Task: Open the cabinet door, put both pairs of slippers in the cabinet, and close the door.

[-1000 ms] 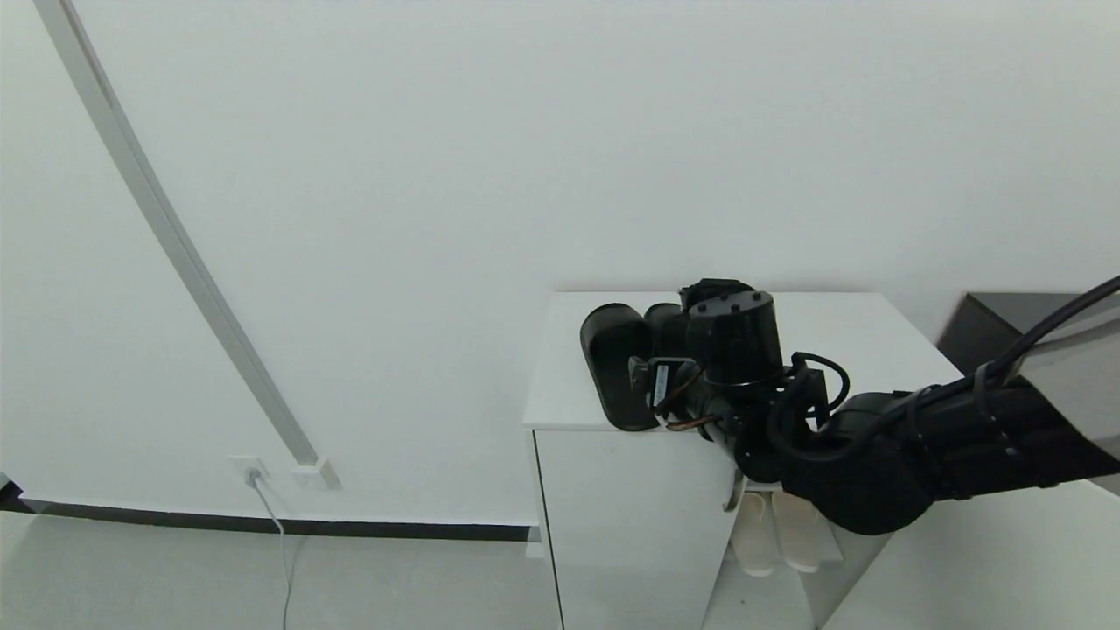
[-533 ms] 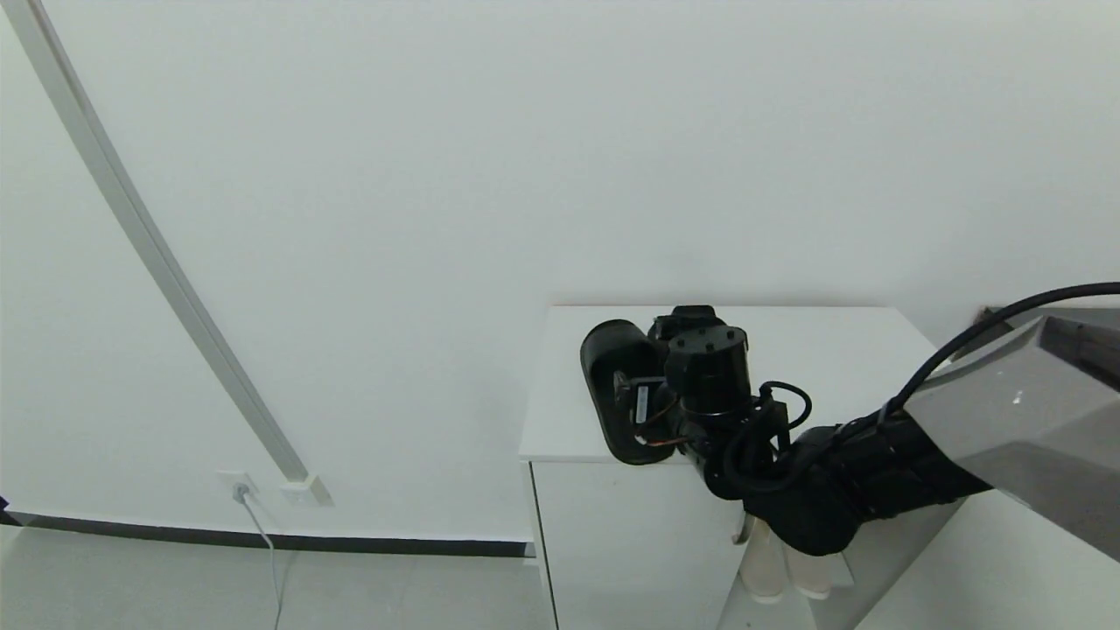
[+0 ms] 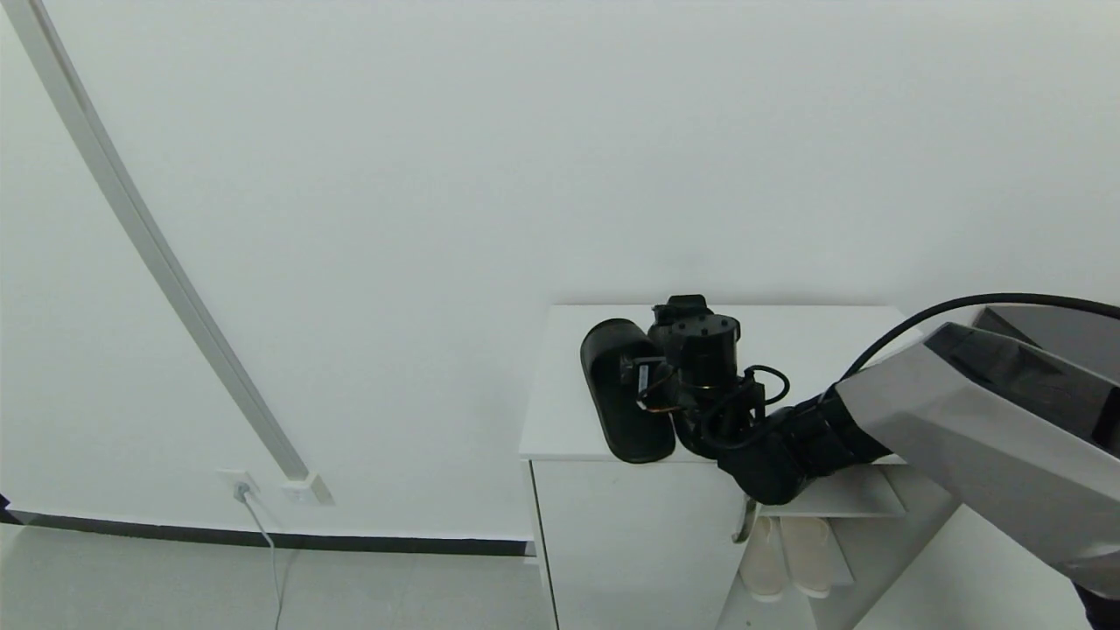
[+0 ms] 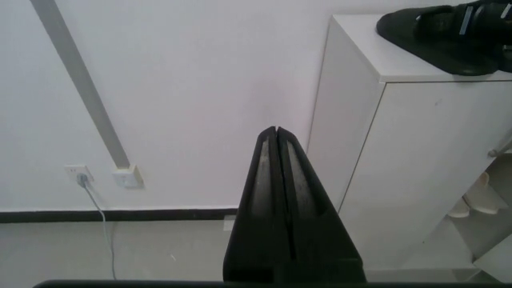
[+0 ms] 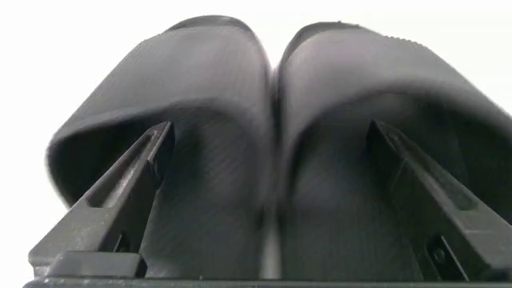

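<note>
Slippers, a black pair, lie side by side on top of a white cabinet, towards its left side and reaching the near edge. We see the right arm stretched in from the right over the cabinet top. The right gripper sits at the open ends of the black slippers. Its fingers are spread wide, one at the mouth of each slipper, and the slippers' touching inner sides lie between them. The cabinet's left front panel is shut. Its right half stands open, and there a pale pair of slippers rests inside, below a shelf. We see the left gripper well to the left of the cabinet and higher than its top. Its fingers are pressed together on nothing. On the far wall, a slanting grey strip runs down to a socket with a cable plugged in.
</note>
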Tool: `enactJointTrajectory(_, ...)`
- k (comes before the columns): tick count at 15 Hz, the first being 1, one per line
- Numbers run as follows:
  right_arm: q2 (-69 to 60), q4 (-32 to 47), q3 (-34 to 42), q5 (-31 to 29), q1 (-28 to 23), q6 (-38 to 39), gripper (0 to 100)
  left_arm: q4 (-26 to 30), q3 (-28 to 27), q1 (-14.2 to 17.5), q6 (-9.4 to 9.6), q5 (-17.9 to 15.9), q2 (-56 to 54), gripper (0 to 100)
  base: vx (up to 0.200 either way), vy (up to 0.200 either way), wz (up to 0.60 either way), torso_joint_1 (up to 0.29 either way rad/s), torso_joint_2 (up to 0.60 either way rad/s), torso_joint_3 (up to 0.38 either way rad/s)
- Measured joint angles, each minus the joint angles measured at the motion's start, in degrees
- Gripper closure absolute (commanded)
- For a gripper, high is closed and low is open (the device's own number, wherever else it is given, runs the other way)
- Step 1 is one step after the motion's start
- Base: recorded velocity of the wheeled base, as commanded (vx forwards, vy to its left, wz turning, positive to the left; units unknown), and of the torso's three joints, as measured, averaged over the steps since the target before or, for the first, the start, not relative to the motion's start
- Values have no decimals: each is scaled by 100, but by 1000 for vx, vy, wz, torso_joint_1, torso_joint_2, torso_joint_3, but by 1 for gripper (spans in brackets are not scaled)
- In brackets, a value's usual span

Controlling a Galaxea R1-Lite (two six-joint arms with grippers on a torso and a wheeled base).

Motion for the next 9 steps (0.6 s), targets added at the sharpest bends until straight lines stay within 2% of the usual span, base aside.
enactJointTrajectory(2,129,35,-229,123,-59,-126,0,-2,0,0,0,2,0,100,0,0,0,0,0,0)
enactJointTrajectory(3,160,102,-295,154,-80,-143,100,-2,0,0,0,2,0,100,0,0,0,0,0,0)
enactJointTrajectory(9,207,433,-561,295,-166,-145,100,-2,0,0,-2,2,0,100,0,0,0,0,0,0)
